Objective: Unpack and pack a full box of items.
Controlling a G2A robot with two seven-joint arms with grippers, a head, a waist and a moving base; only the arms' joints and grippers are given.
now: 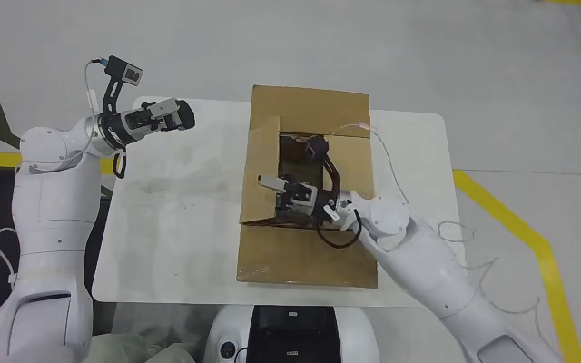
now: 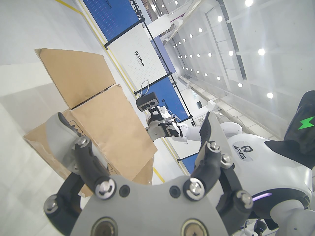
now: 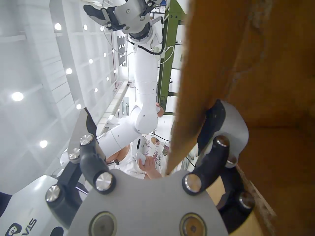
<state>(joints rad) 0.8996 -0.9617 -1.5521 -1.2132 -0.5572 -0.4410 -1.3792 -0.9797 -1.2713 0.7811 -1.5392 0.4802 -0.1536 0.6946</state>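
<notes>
A brown cardboard box (image 1: 309,245) is seen standing in the middle of a white table (image 1: 182,236), nearer the right arm's side. Its top flaps are folded outward and its dark interior is exposed. What lies inside cannot be made out.

The right gripper (image 1: 274,188) is placed at the box opening, on the edge that faces the left arm. In the right wrist view the right gripper (image 3: 151,111) is shown with its fingers spread. They are set astride a standing cardboard flap (image 3: 196,50) of the box. One finger (image 3: 217,116) is set inside the box, against the flap's inner face. The other finger (image 3: 85,126) is kept outside, well apart from the cardboard. The flap is therefore straddled but not clamped.

The left gripper (image 1: 180,115) is held above the far corner of the table on the left arm's side, well apart from the box. It is pointed toward the box. In the left wrist view the left gripper (image 2: 134,119) is shown with its fingers (image 2: 59,131) wide apart and nothing between them. The box (image 2: 105,124) is seen beyond them, with one flap angled upward.
</notes>
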